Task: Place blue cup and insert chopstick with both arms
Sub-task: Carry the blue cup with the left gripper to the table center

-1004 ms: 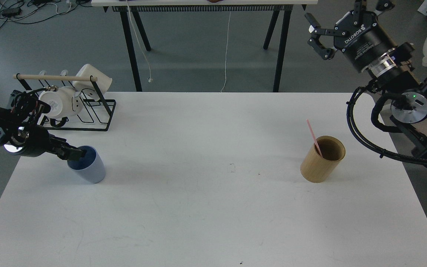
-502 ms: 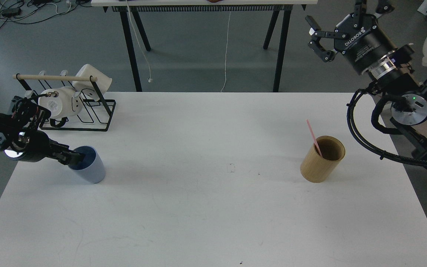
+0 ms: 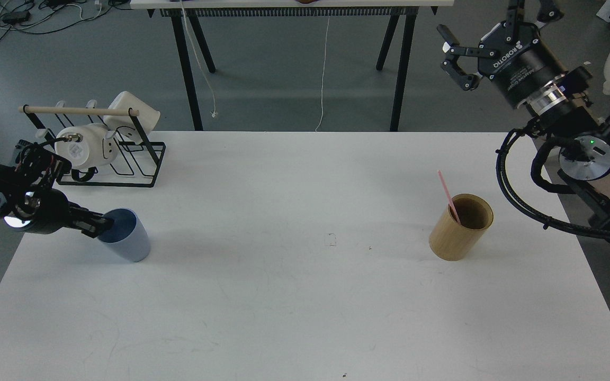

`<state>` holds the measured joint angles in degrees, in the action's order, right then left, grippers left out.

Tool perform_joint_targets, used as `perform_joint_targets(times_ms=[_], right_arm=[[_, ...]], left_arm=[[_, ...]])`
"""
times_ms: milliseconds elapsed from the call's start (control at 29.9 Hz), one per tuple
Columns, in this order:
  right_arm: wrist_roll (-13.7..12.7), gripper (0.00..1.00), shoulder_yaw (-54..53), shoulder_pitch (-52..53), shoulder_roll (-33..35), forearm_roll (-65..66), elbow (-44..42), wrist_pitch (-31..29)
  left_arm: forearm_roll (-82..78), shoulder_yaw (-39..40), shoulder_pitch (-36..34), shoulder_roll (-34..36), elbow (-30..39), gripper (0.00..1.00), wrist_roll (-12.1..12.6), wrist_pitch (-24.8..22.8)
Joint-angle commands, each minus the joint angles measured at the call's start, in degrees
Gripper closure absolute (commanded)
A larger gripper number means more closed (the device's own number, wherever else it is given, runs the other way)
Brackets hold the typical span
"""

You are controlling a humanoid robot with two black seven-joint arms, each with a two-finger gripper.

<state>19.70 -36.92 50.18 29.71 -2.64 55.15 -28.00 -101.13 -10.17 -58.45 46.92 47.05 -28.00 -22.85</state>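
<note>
Our left gripper (image 3: 105,226) had closed its jaws, blue cup (image 3: 125,241) now upright at the table (image 3: 305,296) edge's left side; jaws at its rim, grip state we couldn't tell. Right gripper (image 3: 456,55) hung high w/ jaws wide, empty, holding still. Chopstick (image 3: 448,196) sat in the bamboo holder (image 3: 460,227).

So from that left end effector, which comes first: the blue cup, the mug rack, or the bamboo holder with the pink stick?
Seen from the head view, starting at the left end effector:
1. Blue cup, right at its tip, on the table's left.
2. Mug rack, behind it, in the back-left corner.
3. Bamboo holder with the pink stick, far across on the right.
</note>
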Motion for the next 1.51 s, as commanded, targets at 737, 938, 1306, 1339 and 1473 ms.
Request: perform_joint_targets(times_ms=[737, 938, 1306, 1339, 1473], right_arm=[[-0.1, 0.01, -0.96, 0.7, 3.6, -0.09, -4.08, 0.0], [-0.1, 0.01, -0.96, 0.35, 6.15, -0.27, -4.17, 0.0], [0.08, 0.01, -1.14, 0.09, 6.5, -0.35, -4.17, 0.0], [0.17, 0.01, -1.14, 0.09, 6.5, -0.35, -4.26, 0.0], [0.17, 0.01, -1.14, 0.09, 6.59, -0.35, -4.26, 0.0]], left_arm=[[-0.64, 8.41, -11.24, -5.86, 19.58, 1.0, 0.0, -5.15], [-1.52, 4.21, -13.88, -21.23, 10.8, 1.0, 0.0, -5.15], [-1.61, -6.62, -16.87, -38.65, -2.48, 1.0, 0.0, -5.15], [-1.61, -6.62, -16.87, -39.88, -3.09, 1.0, 0.0, -5.15], [-1.61, -6.79, -16.87, -43.22, -5.82, 1.0, 0.0, -5.15]])
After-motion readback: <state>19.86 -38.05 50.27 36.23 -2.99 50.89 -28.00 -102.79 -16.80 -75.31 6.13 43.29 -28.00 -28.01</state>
